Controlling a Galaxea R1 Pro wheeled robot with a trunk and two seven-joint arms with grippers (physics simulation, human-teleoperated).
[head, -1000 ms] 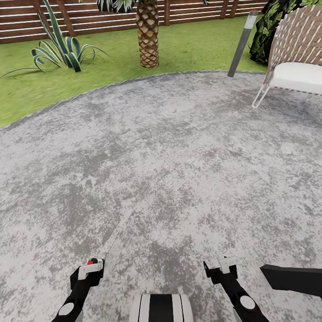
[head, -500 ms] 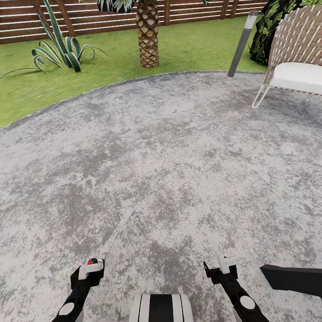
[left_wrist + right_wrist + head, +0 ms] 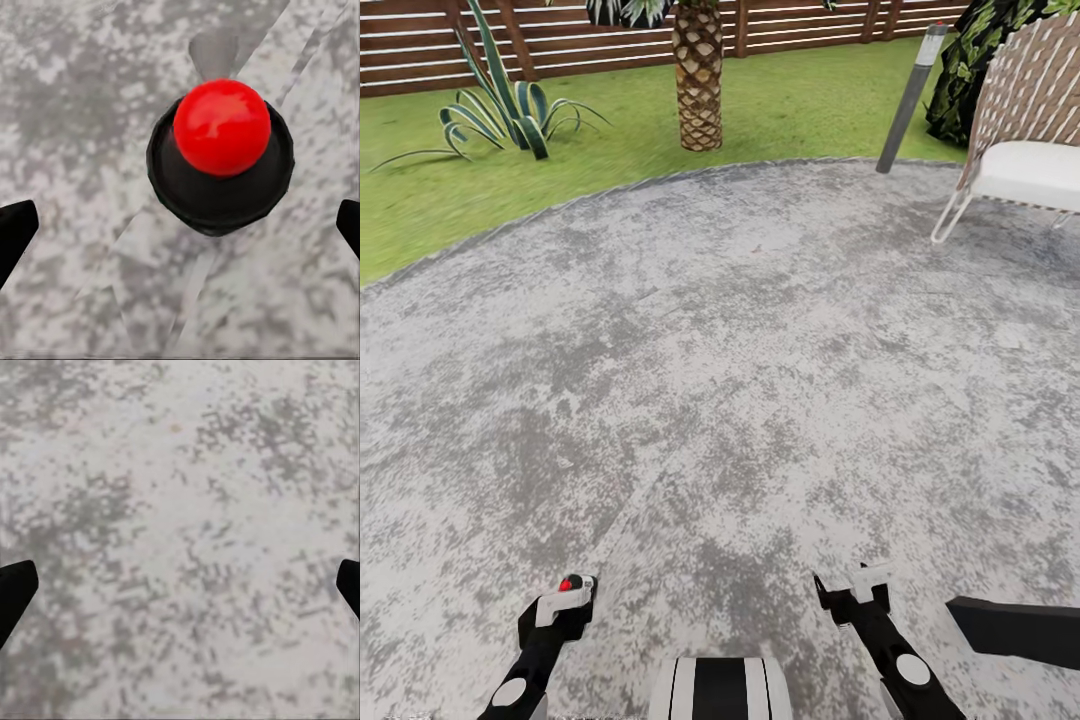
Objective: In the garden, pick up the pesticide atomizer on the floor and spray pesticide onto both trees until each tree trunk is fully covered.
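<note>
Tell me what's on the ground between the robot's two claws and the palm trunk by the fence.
Head view: from the left claw and right claw to the palm trunk, bare grey paving, then a grass strip.

palm trunk [image 3: 699,80]: woven brown, on grass well ahead of both grippers | spiky agave [image 3: 500,105]: ahead-left, by slat fence [image 3: 590,35] | grey post [image 3: 911,95]: ahead-right at paving edge | white-cushioned wicker chair [image 3: 1028,150]: far right-ahead, dark shrub [image 3: 970,60] behind
</note>
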